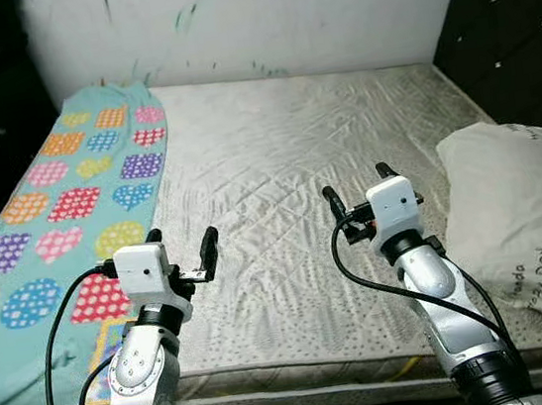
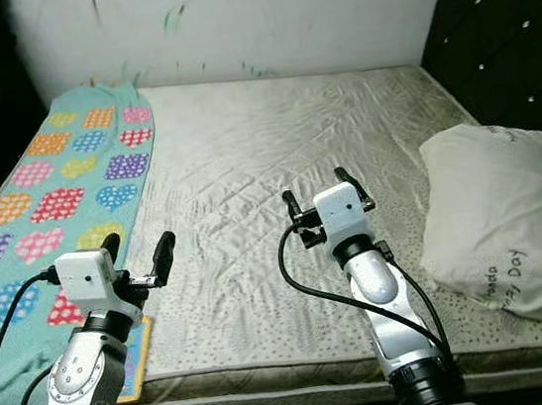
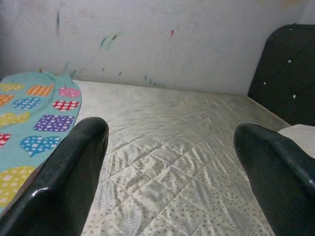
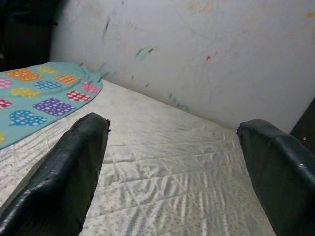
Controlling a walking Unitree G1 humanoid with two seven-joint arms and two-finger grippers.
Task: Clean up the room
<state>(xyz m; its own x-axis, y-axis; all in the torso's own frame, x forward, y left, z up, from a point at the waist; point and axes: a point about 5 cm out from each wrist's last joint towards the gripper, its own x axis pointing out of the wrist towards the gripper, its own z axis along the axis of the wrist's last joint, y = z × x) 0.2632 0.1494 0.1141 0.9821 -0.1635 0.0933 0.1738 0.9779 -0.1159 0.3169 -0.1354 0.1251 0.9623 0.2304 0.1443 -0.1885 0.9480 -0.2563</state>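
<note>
**Both grippers raised over a bare mattress, blanket on the left, pillow on the right**

A quilted grey mattress [image 1: 299, 189] takes up most of the scene, its surface creased and uncovered. Behind it stands a white wall [image 1: 256, 15] streaked with small green and red marks. A dark tufted headboard [image 1: 512, 21] runs along the robot's right side of the bed.

A teal blanket [image 1: 72, 209] printed with dotted hearts and squares in pink, orange, purple, blue and yellow lies stretched along the left edge of the mattress, from the wall down to the near corner, where it drapes over the side. A white pillow [image 1: 523, 219] with dark lettering rests at the right edge, just beside the headboard, well apart from the blanket.

The left gripper [image 1: 182, 249] is held up over the near left part of the mattress, right beside the blanket's inner edge, its fingers [image 3: 64, 182] spread apart and holding nothing. The right gripper [image 1: 359, 191] is raised over the near right part of the mattress, between the middle of the bed and the pillow, its fingers [image 4: 69, 172] likewise apart and empty. Both silver forearms rise from the foot of the bed, black cables looping alongside them.
</note>
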